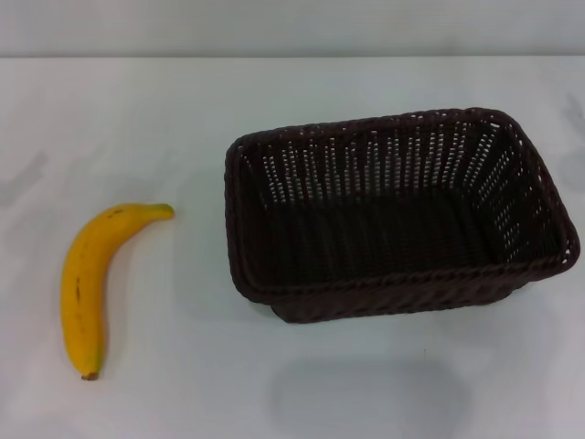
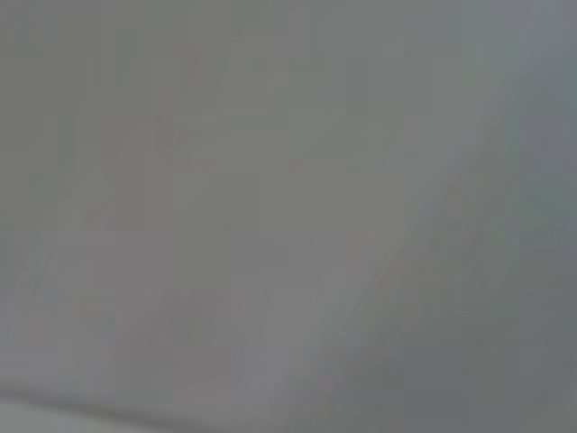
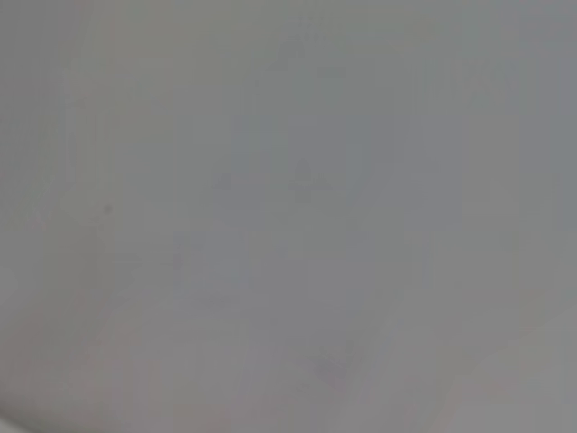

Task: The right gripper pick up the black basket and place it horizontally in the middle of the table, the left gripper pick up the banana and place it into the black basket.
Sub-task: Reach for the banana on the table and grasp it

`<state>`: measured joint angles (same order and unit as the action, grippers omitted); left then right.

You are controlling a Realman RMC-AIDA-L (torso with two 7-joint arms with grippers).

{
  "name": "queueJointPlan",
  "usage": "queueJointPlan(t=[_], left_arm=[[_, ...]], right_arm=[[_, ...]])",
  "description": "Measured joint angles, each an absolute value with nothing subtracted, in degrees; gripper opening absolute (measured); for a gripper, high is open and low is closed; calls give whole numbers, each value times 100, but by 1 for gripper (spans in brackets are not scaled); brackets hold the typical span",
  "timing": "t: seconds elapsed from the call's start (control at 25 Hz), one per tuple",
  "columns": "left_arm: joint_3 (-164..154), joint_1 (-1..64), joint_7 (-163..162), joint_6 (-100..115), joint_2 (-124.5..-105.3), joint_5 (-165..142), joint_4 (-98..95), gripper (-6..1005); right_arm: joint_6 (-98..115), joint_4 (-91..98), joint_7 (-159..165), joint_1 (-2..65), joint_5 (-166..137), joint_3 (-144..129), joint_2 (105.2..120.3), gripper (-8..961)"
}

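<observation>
While neither gripper is in view, finger state cannot be told. Black basket (image 1: pixel 398 215) sits right of centre on the white worktop (image 1: pixel 183 110); banana (image 1: pixel 90 283) lies well apart, left. A rim grasp may tip the basket.

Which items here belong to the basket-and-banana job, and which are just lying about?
Belongs to the job:
- black basket, empty, right of centre
- banana, on the left, apart from the basket
- table, bearing both

Just lying about:
- nothing visible

Neither claw shows in any view.
</observation>
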<state>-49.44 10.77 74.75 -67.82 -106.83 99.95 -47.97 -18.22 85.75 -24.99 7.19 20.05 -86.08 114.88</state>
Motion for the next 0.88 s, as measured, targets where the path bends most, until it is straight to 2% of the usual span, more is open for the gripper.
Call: queueJointPlan(t=[0.08, 0.24, 0.48, 0.64, 0.88], left_arm=[[-4739, 1297, 6532, -6847, -10653, 9064, -5124, 877], [-4576, 1670, 5388, -6982, -10680, 7679, -5646, 875], [-4589, 2162, 4643, -7111, -10778, 6504, -5802, 874], [-4578, 2452, 4034, -7136, -10879, 5648, -5806, 872], [-4604, 2956, 3372, -7421, -10906, 4664, -5802, 871]], right_arm=[[-534, 7846, -2494, 739, 2067, -8799, 11488, 795], [504, 7226, -2456, 874, 2266, -8812, 11487, 794], [110, 6769, -2496, 1441, 2529, -8150, 11439, 794], [510, 6630, -2515, 1492, 2521, -8133, 11368, 794], [1025, 6431, -2477, 1476, 2520, -8144, 11310, 794]])
